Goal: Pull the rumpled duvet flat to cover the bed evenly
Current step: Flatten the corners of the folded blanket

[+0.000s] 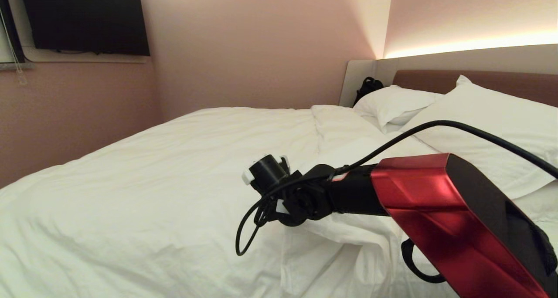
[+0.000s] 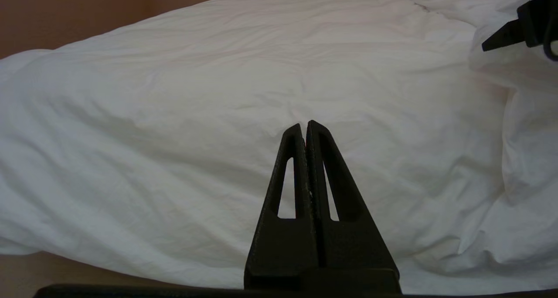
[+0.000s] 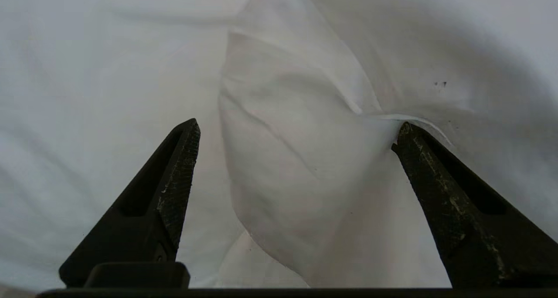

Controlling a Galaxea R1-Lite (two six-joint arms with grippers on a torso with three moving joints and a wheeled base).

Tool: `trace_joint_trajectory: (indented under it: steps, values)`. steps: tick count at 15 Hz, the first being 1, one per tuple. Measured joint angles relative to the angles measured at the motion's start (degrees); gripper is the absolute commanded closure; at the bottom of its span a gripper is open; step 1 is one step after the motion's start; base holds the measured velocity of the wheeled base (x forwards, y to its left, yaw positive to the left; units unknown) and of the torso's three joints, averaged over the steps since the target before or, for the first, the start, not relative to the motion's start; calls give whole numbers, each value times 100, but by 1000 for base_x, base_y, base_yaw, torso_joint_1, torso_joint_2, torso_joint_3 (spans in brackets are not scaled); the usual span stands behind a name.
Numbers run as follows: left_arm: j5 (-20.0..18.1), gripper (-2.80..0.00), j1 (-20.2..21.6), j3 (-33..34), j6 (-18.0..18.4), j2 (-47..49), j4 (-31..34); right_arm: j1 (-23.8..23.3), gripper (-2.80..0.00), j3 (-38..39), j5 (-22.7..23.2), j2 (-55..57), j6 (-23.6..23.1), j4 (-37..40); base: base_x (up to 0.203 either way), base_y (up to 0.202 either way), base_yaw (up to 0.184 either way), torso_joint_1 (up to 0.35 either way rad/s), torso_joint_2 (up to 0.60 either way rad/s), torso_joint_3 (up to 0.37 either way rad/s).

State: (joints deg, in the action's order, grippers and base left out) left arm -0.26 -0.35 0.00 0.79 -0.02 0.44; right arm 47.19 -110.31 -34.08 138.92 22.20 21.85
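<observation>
Bedding lay nearly squared away: the duvet [image 1: 144,180] was spread across most of the bed [image 1: 475,78], reaching up close to the pillows [image 1: 484,128], though a bunched, folded-over corner sat on the near side toward the robot's right. The right gripper [image 3: 296,132] hung low over that rumpled fold with its fingers [image 3: 178,158] spread wide, a puffy ridge of white cloth standing between them and one tip brushing a thin hem; nothing was pinched. In the head view the right arm [image 1: 436,202] reached across the near edge above that same bunch. The left gripper [image 2: 305,128] was parked off the side of the bed, pressed together and holding nothing, facing the smooth flank of the quilt. The step in hand looked like a re-grasp of the crumpled corner. The next move would likely call for lowering the spread fingers around the ridge, closing on a firm bite of cloth, then drawing it outward so the fold opens flat.
</observation>
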Motion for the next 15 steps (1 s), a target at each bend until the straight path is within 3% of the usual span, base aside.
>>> trace_joint_trajectory:
  steps: [4,13,15]
  values:
    - [-1,0,0,0,0,0,-2,-4,-280,-2,-307,231,-315,-259,0,0,0,0,0,0]
    - [-1,0,0,0,0,0,0,-362,-280,-10,-335,548,-388,-521,0,0,0,0,0,0]
    - [0,0,0,0,-2,0,1,-369,0,-7,-335,557,-387,-583,0,0,0,0,0,0]
